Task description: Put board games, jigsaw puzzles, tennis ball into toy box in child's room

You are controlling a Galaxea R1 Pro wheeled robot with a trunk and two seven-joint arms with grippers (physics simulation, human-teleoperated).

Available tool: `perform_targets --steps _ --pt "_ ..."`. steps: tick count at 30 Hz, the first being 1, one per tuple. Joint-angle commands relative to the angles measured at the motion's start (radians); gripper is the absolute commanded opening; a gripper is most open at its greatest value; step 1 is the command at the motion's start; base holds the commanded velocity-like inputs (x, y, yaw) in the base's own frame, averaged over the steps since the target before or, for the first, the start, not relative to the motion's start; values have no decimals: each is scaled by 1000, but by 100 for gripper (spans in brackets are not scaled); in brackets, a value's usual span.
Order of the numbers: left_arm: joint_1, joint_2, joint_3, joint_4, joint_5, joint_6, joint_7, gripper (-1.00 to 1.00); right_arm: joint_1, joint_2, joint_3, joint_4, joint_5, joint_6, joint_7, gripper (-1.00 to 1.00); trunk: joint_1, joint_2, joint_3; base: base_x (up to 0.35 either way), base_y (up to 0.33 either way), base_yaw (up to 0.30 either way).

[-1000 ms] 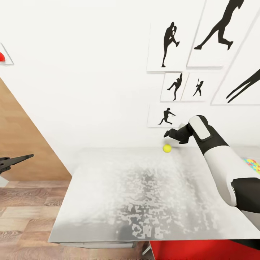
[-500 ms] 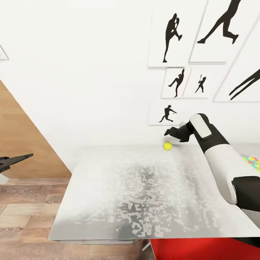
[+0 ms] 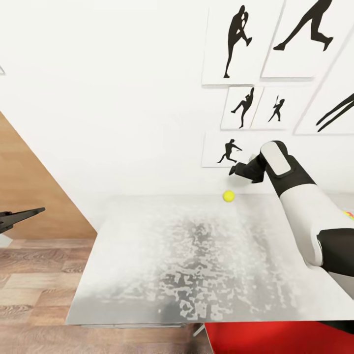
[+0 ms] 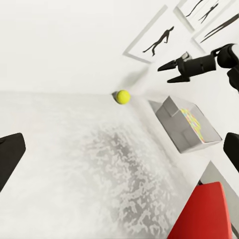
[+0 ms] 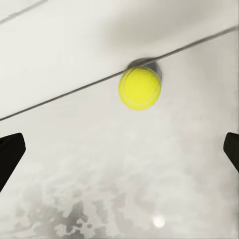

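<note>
A yellow tennis ball [image 3: 228, 196] rests at the far edge of the grey table [image 3: 147, 265], close to the wall. My right gripper [image 3: 235, 170] hangs just above and behind it, open and empty. In the right wrist view the ball [image 5: 140, 88] lies ahead, between the two spread fingertips [image 5: 10, 154]. In the left wrist view the toy box [image 4: 172, 122], a grey open box with colourful pieces inside, stands on the table to the right of the ball [image 4: 122, 96]. My left gripper [image 3: 22, 216] is off the table's left side, open and empty.
Framed black silhouette pictures [image 3: 255, 44] hang on the white wall behind the table. A red seat [image 3: 275, 339] is under the table's near right edge. Wooden floor [image 3: 34, 280] and a wooden panel [image 3: 29, 187] lie to the left.
My right gripper has risen a little, away from the ball, staying open. The whole view has shifted slightly with the camera. The ball has not moved on the table.
</note>
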Motion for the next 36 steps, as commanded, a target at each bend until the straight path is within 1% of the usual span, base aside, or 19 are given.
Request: perform_targets --steps 1,8,17,22,23,27,30,36 --pt "-1 1 0 -2 -1 11 -4 100 -4 0 6 0 -11 1 -18 100 1 -2 -3 0 0 0" --pt "-1 0 0 -9 -1 12 -4 100 -7 -2 9 1 -11 1 -31 100 1 -2 -15 0 0 0" --pt "-1 1 2 -11 0 13 -4 100 -10 8 10 0 -9 1 -35 100 1 -2 -30 0 0 0" --pt "-2 3 3 -11 -1 13 -4 100 -11 4 10 -2 -3 1 -35 100 1 -2 -38 0 0 0" --pt "-2 3 3 -11 -1 13 -4 100 -12 3 9 -2 6 1 -36 100 1 -2 -40 0 0 0" --pt "-2 3 3 -11 -1 13 -4 100 -16 3 8 -3 70 1 -33 100 1 -2 -47 0 0 0" --pt "-2 3 2 -11 -1 13 -4 100 -17 5 7 -3 100 1 -32 100 1 -2 -52 0 0 0" --pt "-2 3 2 -11 -1 12 -4 100 -18 6 7 -3 114 1 -33 100 1 -2 -61 0 0 0"
